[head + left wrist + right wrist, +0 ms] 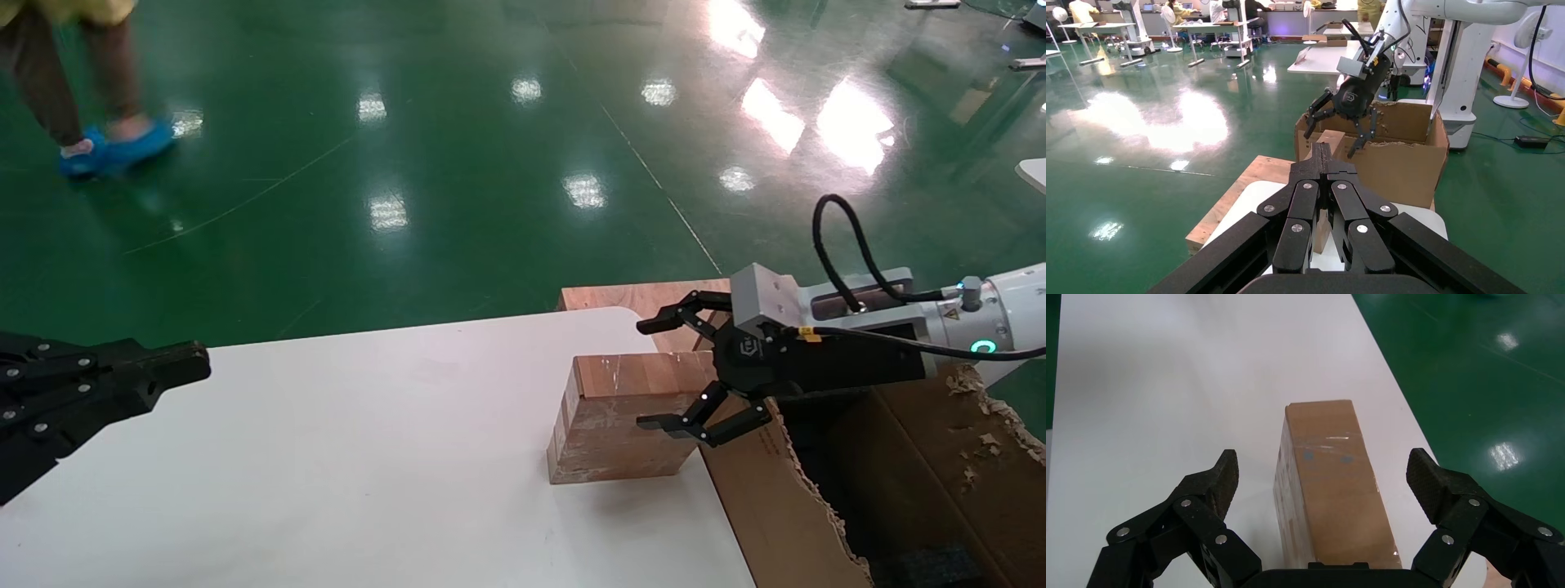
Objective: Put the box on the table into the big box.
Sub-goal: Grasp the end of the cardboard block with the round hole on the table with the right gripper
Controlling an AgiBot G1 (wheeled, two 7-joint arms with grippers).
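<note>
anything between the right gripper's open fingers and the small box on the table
Nothing. The right wrist view shows the right gripper open, one finger on each side of the box, with only bare table in the gaps.

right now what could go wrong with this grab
The open right gripper straddles the box without touching it; closing off-centre could twist it on the table.
The box sits near the table edge beside the big box, so a nudge might tip it off.
The carton's torn flaps could snag the box going in.
The left gripper is parked far off.
</note>
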